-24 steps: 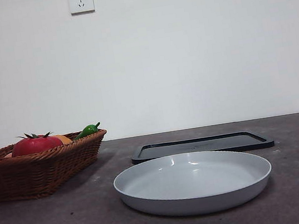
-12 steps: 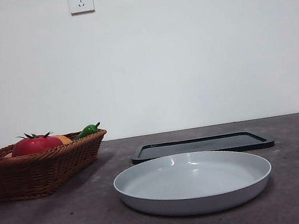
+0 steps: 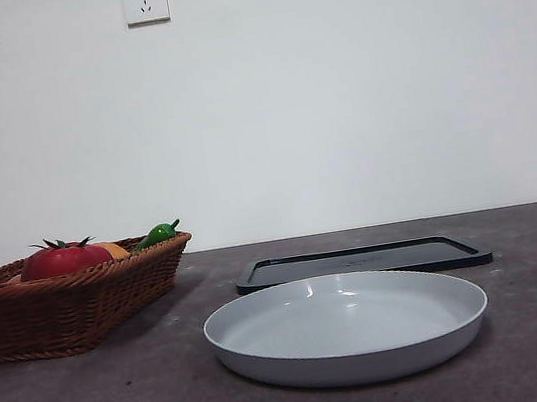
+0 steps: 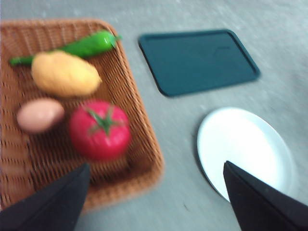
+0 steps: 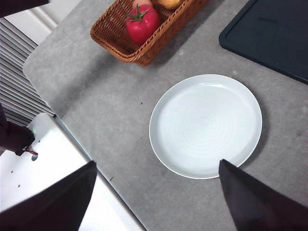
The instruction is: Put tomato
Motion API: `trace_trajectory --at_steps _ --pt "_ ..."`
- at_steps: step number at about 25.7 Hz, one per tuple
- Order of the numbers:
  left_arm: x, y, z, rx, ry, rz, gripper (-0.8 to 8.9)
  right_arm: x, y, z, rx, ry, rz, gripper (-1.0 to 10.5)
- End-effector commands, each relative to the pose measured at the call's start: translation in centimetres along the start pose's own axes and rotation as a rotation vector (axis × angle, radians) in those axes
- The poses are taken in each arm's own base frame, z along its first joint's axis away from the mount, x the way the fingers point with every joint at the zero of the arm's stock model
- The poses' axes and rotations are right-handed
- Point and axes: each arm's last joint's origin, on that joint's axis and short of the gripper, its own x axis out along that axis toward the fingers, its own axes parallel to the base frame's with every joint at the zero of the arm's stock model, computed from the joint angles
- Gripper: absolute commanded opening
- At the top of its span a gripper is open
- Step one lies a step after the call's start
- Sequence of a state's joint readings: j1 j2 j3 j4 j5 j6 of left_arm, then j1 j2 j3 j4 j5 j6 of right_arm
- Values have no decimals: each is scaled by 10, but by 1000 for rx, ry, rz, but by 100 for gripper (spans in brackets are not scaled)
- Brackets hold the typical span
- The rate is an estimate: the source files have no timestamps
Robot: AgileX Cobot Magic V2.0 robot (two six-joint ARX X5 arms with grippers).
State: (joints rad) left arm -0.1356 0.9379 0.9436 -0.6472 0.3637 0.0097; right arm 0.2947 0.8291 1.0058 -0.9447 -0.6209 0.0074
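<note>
Both grippers open, empty | L gripper (image 4: 154,202) above basket (image 4: 144,130), lined up for tomato (image 4: 99,129) | R gripper (image 5: 156,197) waits to the right of plate (image 5: 206,125), likely drop spot

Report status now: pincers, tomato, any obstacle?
Left pincer open, high above the basket. Right pincer open, to the right of the plate, holding nothing. Tomato in the basket, untouched. Nothing on top of it.
</note>
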Motion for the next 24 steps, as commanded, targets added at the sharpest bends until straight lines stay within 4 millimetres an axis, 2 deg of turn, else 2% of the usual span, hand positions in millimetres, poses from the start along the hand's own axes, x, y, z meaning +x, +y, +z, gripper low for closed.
trace_trajectory --at_steps 1,11,24 --pt "17 4 10 55 -2 20 446 -2 2 4 -20 -12 4 406" --pt "87 18 14 196 69 112 446 -2 2 4 -18 -11 4 406" --pt "135 32 1 196 164 106 445 -2 2 4 -16 -7 3 406"
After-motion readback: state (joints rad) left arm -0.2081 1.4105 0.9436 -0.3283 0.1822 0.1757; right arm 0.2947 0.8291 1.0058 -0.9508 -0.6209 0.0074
